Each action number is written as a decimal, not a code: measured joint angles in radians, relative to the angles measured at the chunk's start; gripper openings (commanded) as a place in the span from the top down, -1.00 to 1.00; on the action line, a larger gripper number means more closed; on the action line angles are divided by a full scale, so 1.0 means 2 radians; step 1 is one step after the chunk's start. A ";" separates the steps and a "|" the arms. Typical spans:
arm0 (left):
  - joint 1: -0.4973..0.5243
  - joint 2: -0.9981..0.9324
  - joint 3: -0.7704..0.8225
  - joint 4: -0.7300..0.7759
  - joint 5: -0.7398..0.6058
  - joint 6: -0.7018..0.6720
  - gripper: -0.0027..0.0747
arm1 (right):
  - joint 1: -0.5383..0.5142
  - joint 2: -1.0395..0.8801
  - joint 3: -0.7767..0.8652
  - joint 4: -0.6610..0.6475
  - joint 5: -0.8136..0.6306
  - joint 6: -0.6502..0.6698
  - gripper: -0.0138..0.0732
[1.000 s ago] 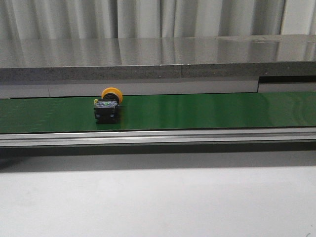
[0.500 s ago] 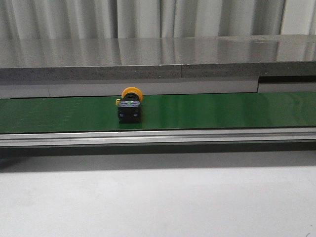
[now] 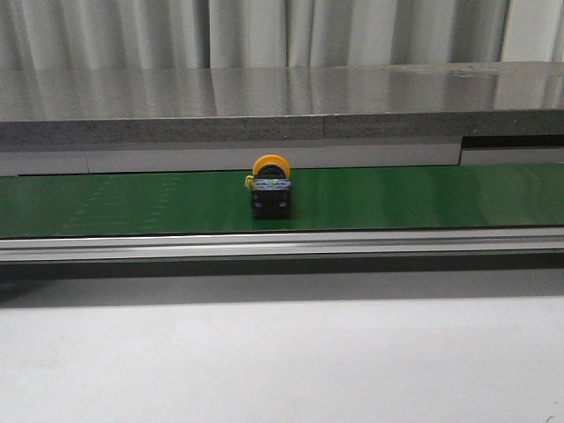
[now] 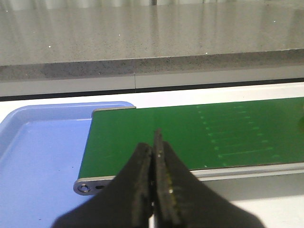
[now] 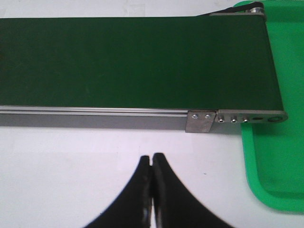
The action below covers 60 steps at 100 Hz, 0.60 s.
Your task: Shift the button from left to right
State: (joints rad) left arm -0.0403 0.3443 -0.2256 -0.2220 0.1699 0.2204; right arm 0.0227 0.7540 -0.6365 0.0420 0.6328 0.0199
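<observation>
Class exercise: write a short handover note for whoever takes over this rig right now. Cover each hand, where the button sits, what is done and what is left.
Left hand: shut, empty, hanging over the green belt's left end beside the blue tray.
Right hand: shut, empty, over the white table in front of the belt's right end, near the green tray.
Button: standing on the belt about mid-way along in the front view, untouched; it has travelled rightward over the past second.
Done: roughly half the trip.
Left: reaching the right end; neither hand has gripped it.
</observation>
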 measured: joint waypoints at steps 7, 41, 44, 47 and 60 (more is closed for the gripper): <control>0.000 0.000 0.000 0.000 0.000 0.000 0.99 | 0.000 0.000 -0.001 0.001 0.000 0.000 0.20; 0.000 0.000 0.000 0.000 0.000 0.000 0.99 | 0.000 0.000 -0.001 0.013 0.001 0.000 -0.58; 0.000 0.000 0.000 0.000 0.000 0.000 0.99 | 0.000 0.000 -0.001 0.017 0.001 0.000 -0.58; 0.000 0.000 0.000 0.000 0.000 0.000 0.98 | 0.000 0.000 -0.001 0.020 0.000 0.000 -0.58; 0.000 0.000 0.000 0.000 0.000 0.000 0.99 | 0.000 0.008 -0.006 0.035 -0.003 0.000 -0.58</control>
State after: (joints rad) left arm -0.0403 0.3443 -0.2256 -0.2220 0.1699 0.2204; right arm 0.0227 0.7700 -0.6486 0.1120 0.6273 0.0199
